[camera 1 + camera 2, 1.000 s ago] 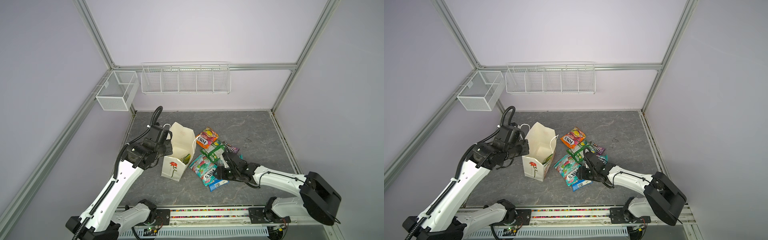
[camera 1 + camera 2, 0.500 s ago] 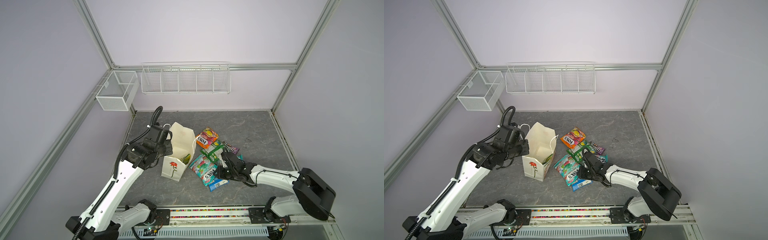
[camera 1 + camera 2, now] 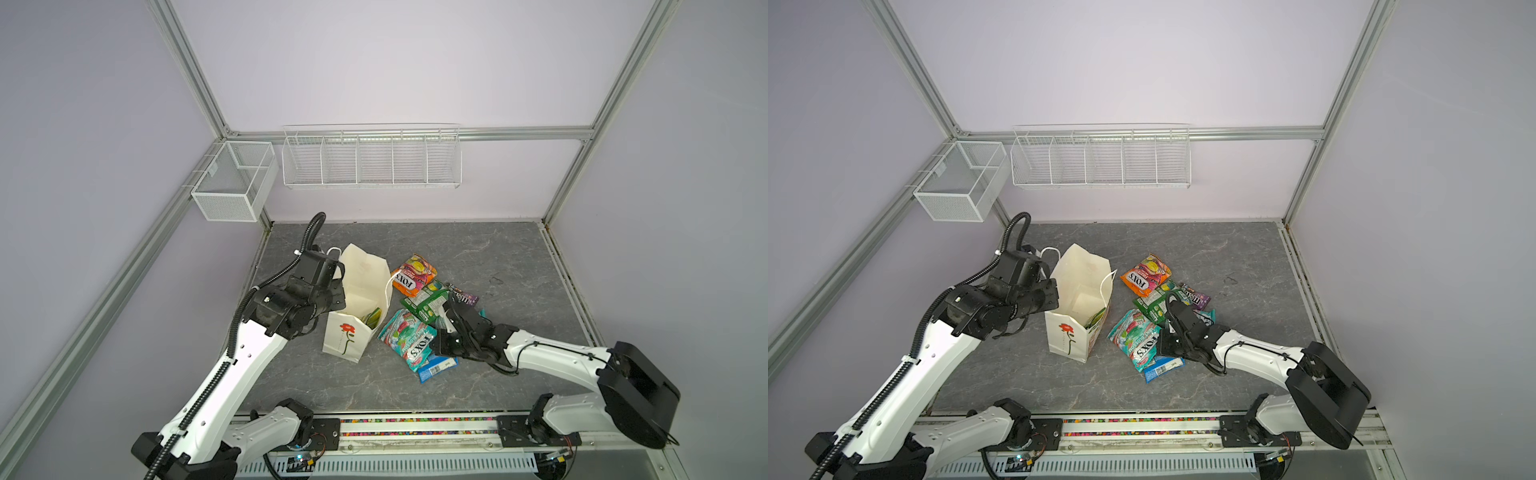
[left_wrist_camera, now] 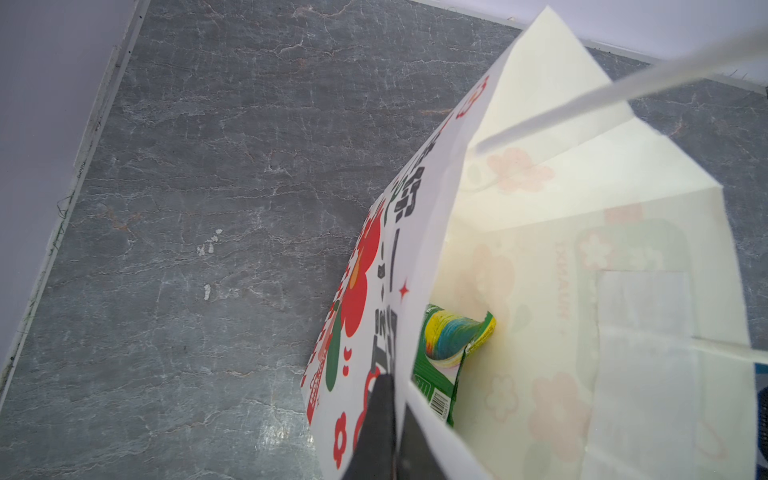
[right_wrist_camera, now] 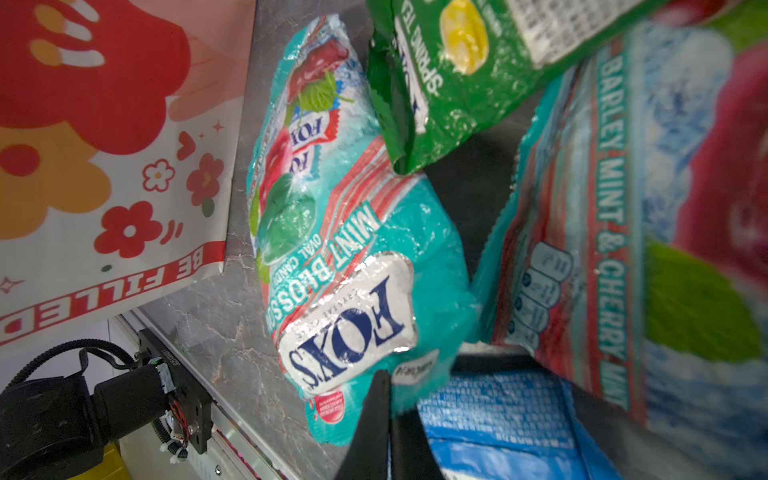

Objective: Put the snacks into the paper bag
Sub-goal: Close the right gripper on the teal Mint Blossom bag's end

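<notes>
left gripper (image 4: 392,401) pinching the rim of the paper bag (image 3: 347,340), upright nearer the left edge of the worktop (image 3: 490,257), green packet (image 4: 449,340) inside; right gripper (image 5: 392,401) clamped on the teal packet (image 5: 361,249); other snacks (image 3: 415,274) heaped just beside the bag

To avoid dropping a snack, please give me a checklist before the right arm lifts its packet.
1. Left end effector pinches the paper bag rim: ok.
2. Bag standing, mouth open: ok.
3. Right end effector shut on the teal FOX'S packet edge: ok.
4. Packet free of neighbours: not ok, the loose green packet overlaps it.
5. Room in bag: ok, only the bagged green packet shows.
6. Grip firm enough: cannot tell.
</notes>
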Robot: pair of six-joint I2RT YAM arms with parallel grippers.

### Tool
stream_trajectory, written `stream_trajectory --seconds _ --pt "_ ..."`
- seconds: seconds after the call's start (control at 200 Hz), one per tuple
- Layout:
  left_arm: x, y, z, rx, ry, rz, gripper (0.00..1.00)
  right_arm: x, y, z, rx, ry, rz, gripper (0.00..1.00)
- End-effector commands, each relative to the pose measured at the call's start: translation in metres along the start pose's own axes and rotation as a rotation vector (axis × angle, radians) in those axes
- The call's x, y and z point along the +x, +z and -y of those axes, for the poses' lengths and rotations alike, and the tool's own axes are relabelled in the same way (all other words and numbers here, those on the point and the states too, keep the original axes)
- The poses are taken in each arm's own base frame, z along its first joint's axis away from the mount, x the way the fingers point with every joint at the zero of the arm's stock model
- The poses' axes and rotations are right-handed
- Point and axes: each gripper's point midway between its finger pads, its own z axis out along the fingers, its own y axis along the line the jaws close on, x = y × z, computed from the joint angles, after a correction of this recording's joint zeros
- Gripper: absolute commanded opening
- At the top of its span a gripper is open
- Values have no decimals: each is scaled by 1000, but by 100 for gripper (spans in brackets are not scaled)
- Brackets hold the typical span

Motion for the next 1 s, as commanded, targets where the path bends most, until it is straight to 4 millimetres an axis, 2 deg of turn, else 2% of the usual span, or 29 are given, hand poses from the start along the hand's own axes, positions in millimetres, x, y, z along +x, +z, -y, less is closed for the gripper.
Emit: stream_trajectory --seconds 0.0,0.305,0.635,0.995 --pt "4 -2 3 20 -19 -9 0 -10 -18 -20 -21 -68 48 6" --pt "3 -2 11 35 -16 -8 0 -22 -60 -63 -130 -181 146 6" --pt "1 -6 20 67 -46 9 0 -29 -97 -83 -191 -232 217 6" --pt "-7 -8 39 142 -93 28 0 -36 -131 -102 -254 -273 279 6"
